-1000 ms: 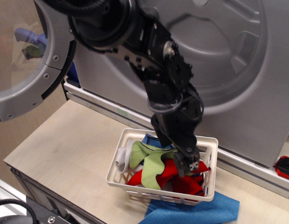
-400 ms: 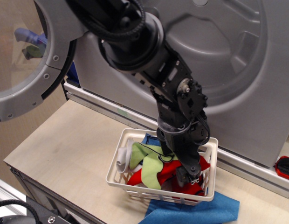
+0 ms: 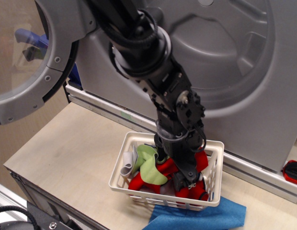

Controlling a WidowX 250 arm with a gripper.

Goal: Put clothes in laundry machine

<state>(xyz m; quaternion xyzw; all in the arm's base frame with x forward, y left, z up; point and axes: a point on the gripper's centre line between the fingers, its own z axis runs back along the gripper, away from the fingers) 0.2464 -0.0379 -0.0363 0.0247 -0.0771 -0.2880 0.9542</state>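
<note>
Red clothes (image 3: 187, 167) bury the end effector (image 3: 183, 181), grip unreadable; lifting could snag and tip the white basket (image 3: 120, 178)

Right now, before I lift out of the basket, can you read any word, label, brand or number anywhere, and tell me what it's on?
None can be read.
Laundry machine: bare grey metal, no legible lettering.
Faint greenish patch on the machine's lower ledge: too blurred to read, if it is a label at all.
End effector: small white marking, too blurred to read; white basket: no markings visible.
</note>
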